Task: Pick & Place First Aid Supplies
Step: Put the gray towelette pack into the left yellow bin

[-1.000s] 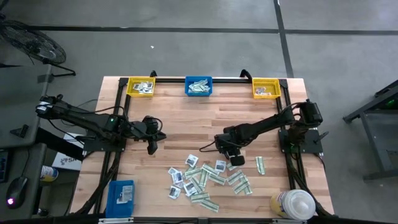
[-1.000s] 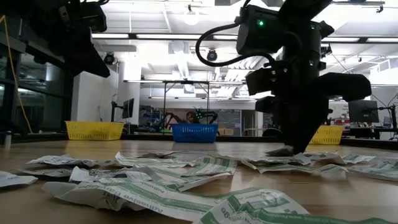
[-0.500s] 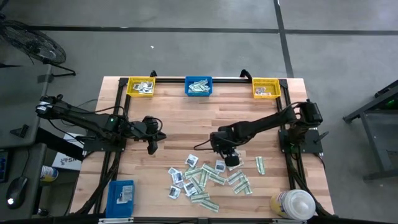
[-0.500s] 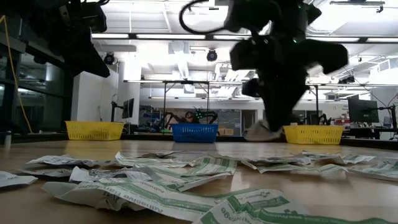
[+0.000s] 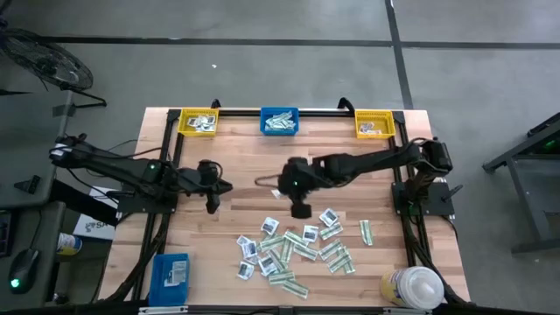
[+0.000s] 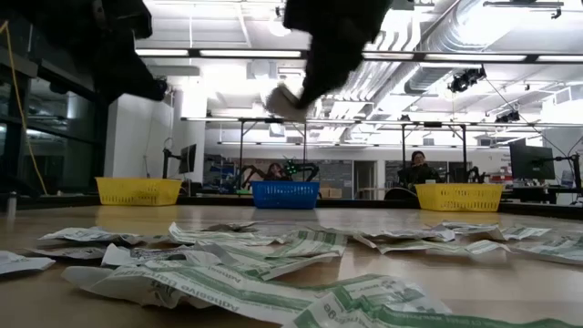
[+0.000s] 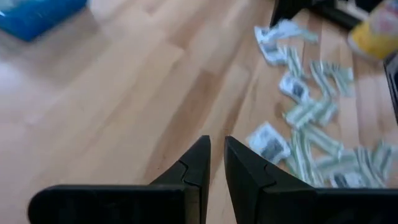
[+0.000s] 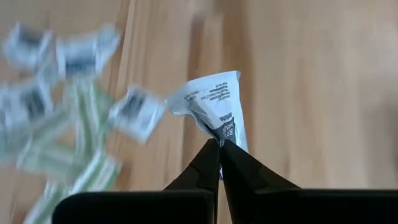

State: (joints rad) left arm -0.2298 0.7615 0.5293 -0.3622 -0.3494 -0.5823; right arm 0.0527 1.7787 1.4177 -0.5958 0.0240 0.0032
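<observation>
High view: right gripper [image 5: 300, 210] above table [image 5: 236, 157] centre, just beyond packet pile [image 5: 293, 249]. Left gripper [image 5: 213, 206] waits at left, jaws slightly parted, empty.
Right wrist view: fingers pinched on white packet [image 8: 214, 106], which sticks out past tips.
Low view: packet raised clear of table.

arms: two, dark, jointed, thin black cables | left claw [image 7: 214, 163]: black tapered fingers | right claw [image 8: 219, 160]: same
</observation>
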